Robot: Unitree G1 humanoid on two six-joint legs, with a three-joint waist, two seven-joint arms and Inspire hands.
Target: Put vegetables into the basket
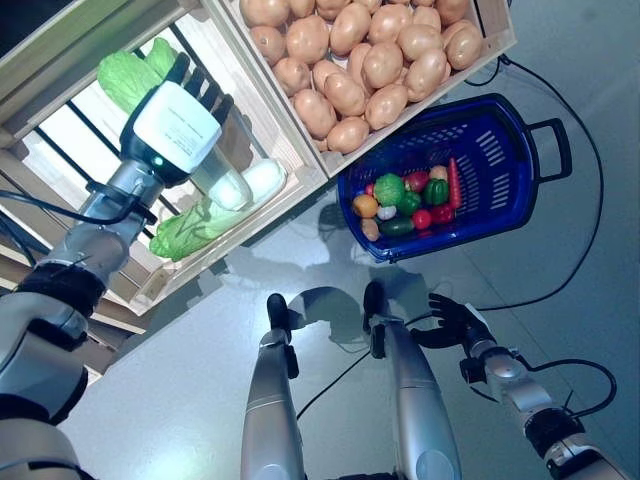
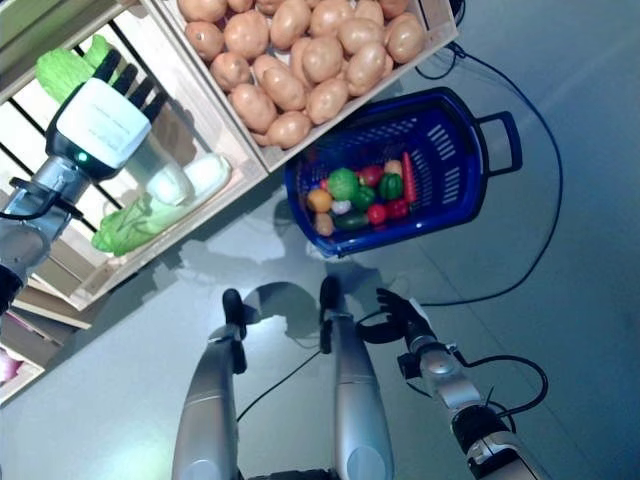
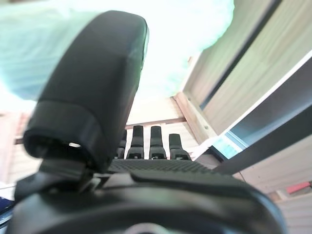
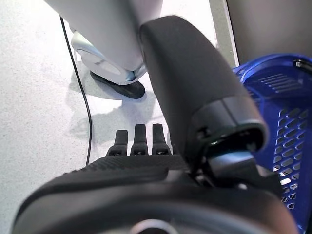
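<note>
Reaching into the crate, your open left hand (image 1: 178,118) is hovering with the cabbage (image 1: 215,210) lying lengthwise at five o'clock.

I see the basket (image 1: 500,165) on the floor (image 1: 200,400), holding mixed vegetables (image 1: 405,200). The potato crate (image 1: 290,125) stands just beside it, on its left. Left again, the cabbage crate (image 1: 265,205) holds cabbages (image 1: 200,225).

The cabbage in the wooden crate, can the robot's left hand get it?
Probably yes. The left hand is already inside the slatted crate, fingers straight, just above the cabbage, and nothing lies between them. It has not closed on it yet.
</note>
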